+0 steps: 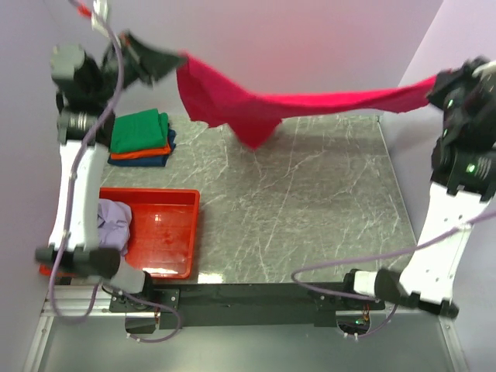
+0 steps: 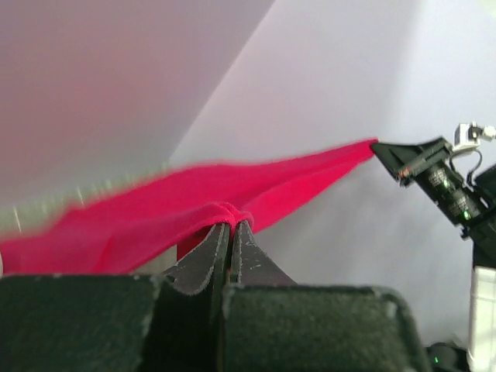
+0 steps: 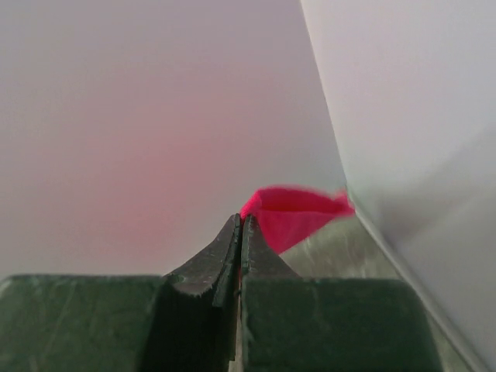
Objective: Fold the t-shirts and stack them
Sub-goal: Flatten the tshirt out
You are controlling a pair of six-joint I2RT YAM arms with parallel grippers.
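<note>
The left gripper (image 2: pixel 231 226) and right gripper (image 3: pixel 240 223) each pinch the crimson-pink t-shirt (image 1: pixel 256 108), stretched between their closed jaws.

Location type: robotics laboratory test cell. Indicators:

- A marble-patterned table (image 1: pixel 310 209) is enclosed at its far, left and right edges by plain pale partition walls (image 1: pixel 310 39).
- The left arm (image 1: pixel 77 186) and right arm (image 1: pixel 446 240) are bolted to a black mounting rail (image 1: pixel 256 296) at the table's near edge.
- Exposed lavender cables (image 1: pixel 364 259) run above that edge.
- Staged items, a red tray (image 1: pixel 163 232) and folded t-shirts (image 1: pixel 139 139), sit on the table's left side.
</note>
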